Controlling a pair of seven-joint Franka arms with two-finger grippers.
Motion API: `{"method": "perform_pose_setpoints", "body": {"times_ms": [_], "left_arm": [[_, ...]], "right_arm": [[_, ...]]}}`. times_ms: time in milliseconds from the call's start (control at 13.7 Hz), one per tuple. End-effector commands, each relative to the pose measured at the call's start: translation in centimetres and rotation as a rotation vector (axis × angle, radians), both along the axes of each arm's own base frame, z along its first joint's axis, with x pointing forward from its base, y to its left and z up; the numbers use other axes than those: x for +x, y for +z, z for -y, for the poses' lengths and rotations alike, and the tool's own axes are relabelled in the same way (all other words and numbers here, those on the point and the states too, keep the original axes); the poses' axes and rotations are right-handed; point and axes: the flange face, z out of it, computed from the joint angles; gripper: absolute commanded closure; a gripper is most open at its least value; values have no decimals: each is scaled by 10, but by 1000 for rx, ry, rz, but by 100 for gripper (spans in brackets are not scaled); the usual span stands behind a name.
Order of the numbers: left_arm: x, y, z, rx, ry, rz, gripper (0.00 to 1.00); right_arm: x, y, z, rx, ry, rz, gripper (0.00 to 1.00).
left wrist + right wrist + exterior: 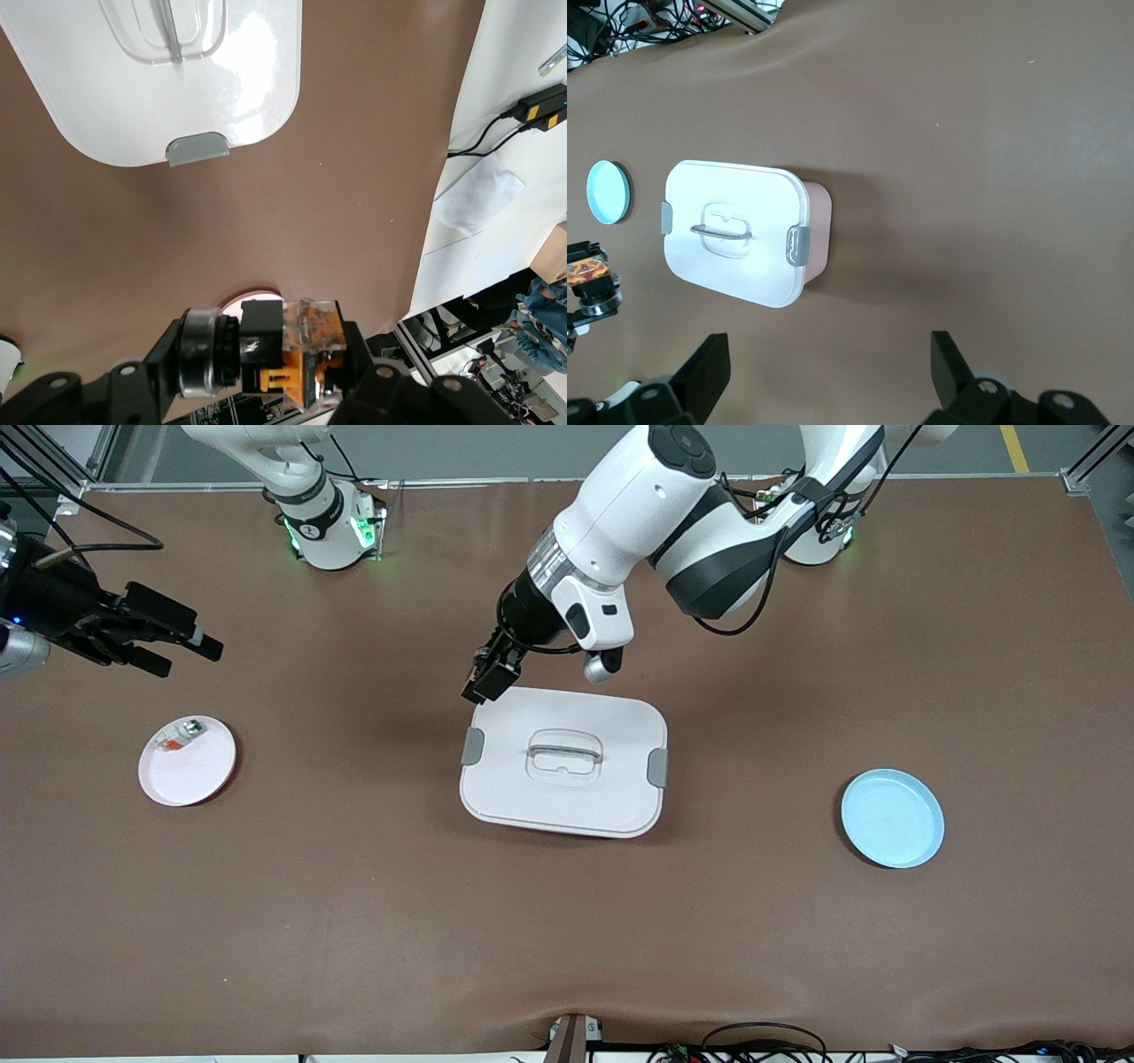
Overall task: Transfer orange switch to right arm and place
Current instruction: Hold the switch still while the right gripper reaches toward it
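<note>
My left gripper (489,677) hangs over the table just beside the corner of the white lidded box (611,797) nearest the right arm's base. It is shut on the orange switch (288,354), a black blocky part with orange pieces, a clear cap and a silver ring. The switch also shows in the front view (493,680) and in the right wrist view (586,270). My right gripper (188,655) is open and empty, up in the air at the right arm's end of the table, close to the pink plate (199,775). Its fingers (709,363) stand wide apart.
The pink plate holds a clear-silver small part with an orange-red bit (177,737). A light blue plate (892,817) lies toward the left arm's end of the table. The box has grey latches and a lid handle (563,755).
</note>
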Motion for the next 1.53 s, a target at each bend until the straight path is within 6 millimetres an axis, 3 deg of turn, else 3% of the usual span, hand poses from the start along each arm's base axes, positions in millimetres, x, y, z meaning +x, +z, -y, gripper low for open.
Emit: {"method": "perform_pose_setpoints", "body": {"times_ms": [0, 437, 655, 873, 1019, 1164, 1455], "left_arm": [[-6, 10, 8, -16, 9, 22, 76], [-6, 15, 8, -40, 55, -12, 76], [-5, 16, 9, -85, 123, -50, 76], [-5, 13, 10, -97, 161, -91, 76], [-13, 13, 17, -105, 175, -119, 76], [-20, 10, 24, -100, 163, -125, 76], [-29, 4, 28, -52, 139, -148, 76]], "right_arm": [[-3, 0, -2, 39, 5, -1, 0], [-6, -18, -19, 199, -33, 12, 0], [-9, -33, -56, 289, -46, 40, 0], [-8, -34, -90, 365, 15, 99, 0], [-2, -35, -104, 402, 51, 156, 0], [8, -51, -124, 397, 84, 179, 0], [25, -65, -166, 419, 108, 164, 0]]}}
